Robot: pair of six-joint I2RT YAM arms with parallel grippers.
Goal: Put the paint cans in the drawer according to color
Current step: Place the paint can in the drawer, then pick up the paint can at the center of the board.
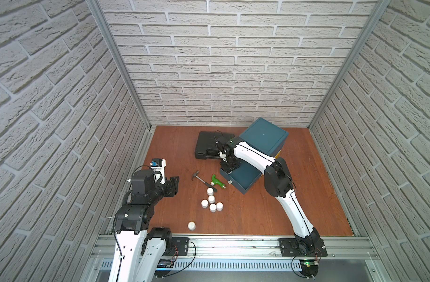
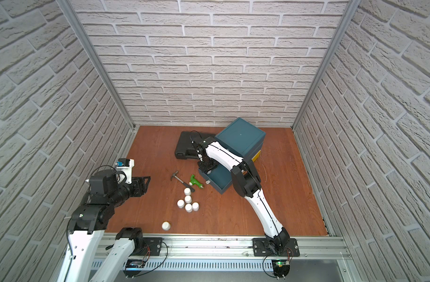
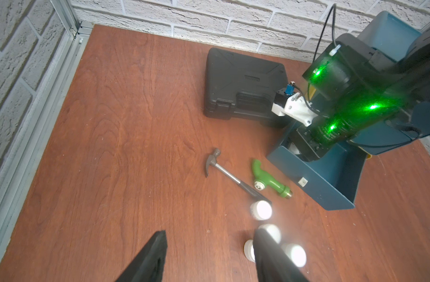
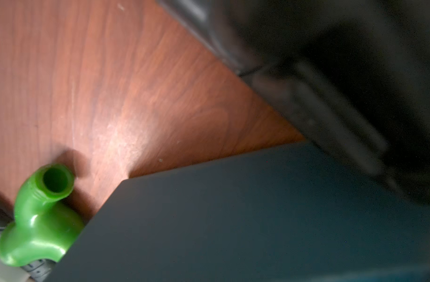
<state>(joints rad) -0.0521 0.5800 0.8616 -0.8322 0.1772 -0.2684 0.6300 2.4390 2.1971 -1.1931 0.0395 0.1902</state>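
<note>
Red-brown wooden table [image 1: 282,207]; white paint cans [image 1: 211,199] cluster upright, just right of the left gripper [image 1: 175,182], the nearer, jaws apart; right gripper [image 1: 229,168] sits in the drawer [image 1: 248,179]; its jaws I cannot tell.

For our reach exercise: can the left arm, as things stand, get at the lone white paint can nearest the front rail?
Probably yes: the lone can stands apart on the left gripper's side, nothing between them, jaws open.
</note>
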